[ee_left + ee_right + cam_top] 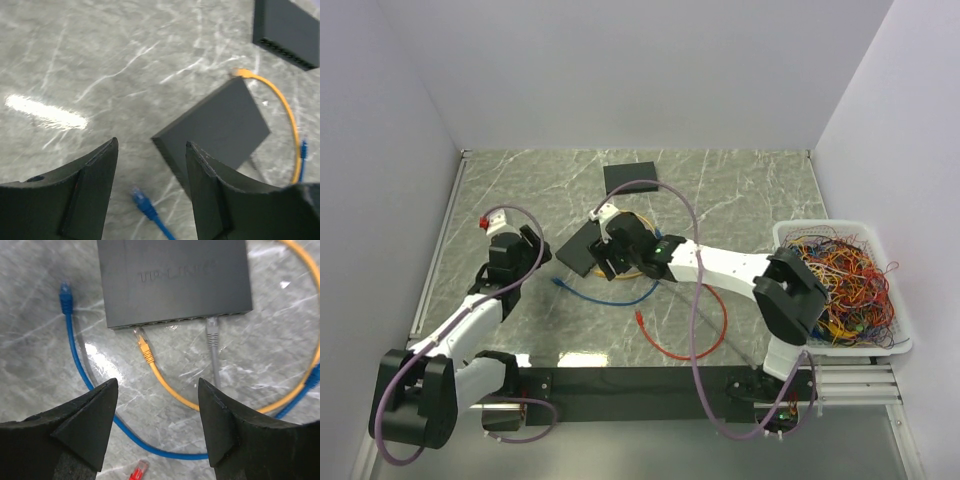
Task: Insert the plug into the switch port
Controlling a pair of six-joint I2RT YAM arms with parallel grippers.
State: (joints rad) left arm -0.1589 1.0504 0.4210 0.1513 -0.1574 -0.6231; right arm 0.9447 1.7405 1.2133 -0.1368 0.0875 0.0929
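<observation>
Left gripper (151, 150) and right gripper (157, 390) are held wide, empty; at centre, the yellow cable plug (144, 347) is seen against the dark rectangular switch (172, 280).

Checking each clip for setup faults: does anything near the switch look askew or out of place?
The yellow plug lies tilted against the port row of the switch, apparently not seated, while the grey plug beside it goes in straight. A blue plug and a red plug lie loose nearby.
</observation>
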